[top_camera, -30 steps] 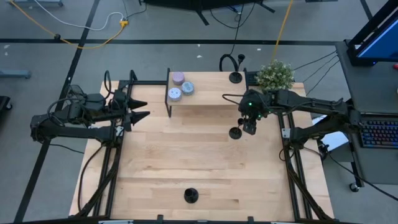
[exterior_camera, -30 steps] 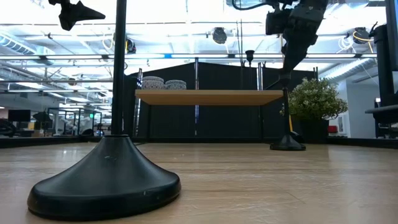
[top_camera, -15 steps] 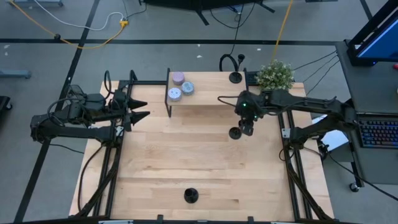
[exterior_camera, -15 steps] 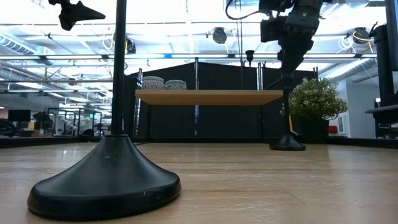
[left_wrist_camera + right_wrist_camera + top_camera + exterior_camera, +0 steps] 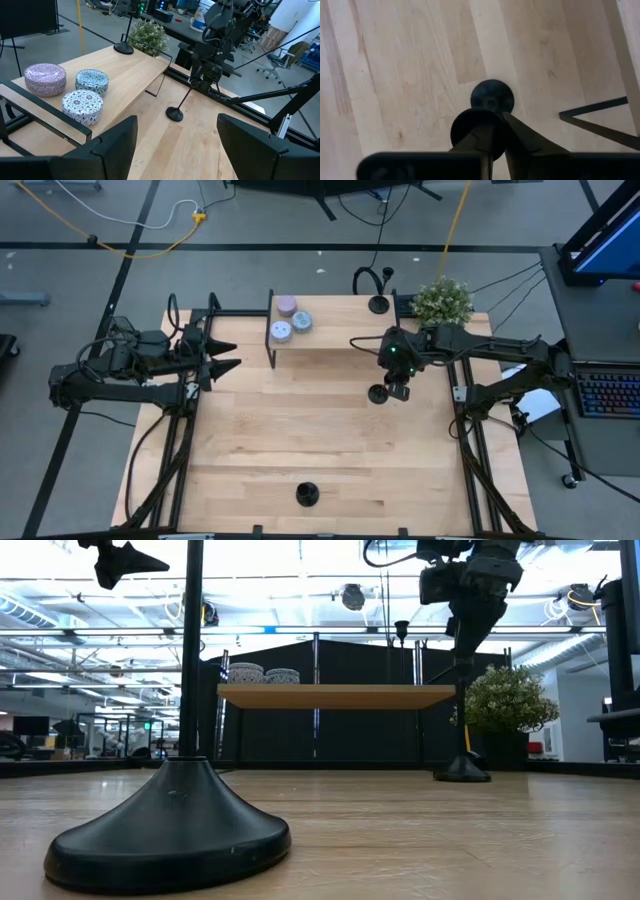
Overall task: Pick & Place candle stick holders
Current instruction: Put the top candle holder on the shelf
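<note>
One black candle stick holder stands on its round base on the table, right of the middle. My right gripper is shut on its top end. In the right wrist view its cup sits above the base. A second holder stands on the raised wooden shelf. A third stands near the table's near edge and looms large in the low view. My left gripper waits open at the table's left edge, above the surface. My right gripper pinches the holder's top end, at the cup, between its two fingers. The fingers slant steeply down from the table's right side. The holder stands upright with its base on the table, the stem below the fingertips.
Three round patterned candle tins sit on the shelf's left end. A potted green plant stands at the shelf's right end, close behind my right arm. Bare wood lies between the held holder and the one at the near edge.
My right gripper has shut around the top of the holder. The holder has stayed standing on its base in the same spot.
</note>
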`<act>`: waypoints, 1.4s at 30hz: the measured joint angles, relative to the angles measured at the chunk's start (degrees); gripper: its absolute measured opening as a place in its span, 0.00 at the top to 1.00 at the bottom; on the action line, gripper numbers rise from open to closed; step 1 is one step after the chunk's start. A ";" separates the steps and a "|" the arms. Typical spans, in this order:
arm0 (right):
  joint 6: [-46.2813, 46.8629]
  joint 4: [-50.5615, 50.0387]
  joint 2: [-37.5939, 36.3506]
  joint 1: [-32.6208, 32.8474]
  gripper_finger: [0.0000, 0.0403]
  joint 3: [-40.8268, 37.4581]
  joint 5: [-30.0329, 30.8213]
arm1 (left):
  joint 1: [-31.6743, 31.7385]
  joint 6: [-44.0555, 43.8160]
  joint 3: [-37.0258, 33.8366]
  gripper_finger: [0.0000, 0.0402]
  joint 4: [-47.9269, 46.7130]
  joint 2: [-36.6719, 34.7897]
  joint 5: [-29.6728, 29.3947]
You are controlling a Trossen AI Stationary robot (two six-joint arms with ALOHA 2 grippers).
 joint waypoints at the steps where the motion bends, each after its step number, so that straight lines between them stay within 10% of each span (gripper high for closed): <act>1: 0.02 -0.85 -0.17 -0.04 0.96 0.69 -0.63 | 0.00 0.01 0.00 0.30 0.00 0.00 0.00; 21: 1.22 -24.65 4.05 -11.10 0.99 46.47 -4.92 | 0.00 0.09 0.02 0.30 0.04 2.20 -0.09; 42: 0.33 -30.94 17.27 -24.96 0.99 54.37 -12.31 | 0.00 2.00 0.02 0.30 0.04 4.15 0.22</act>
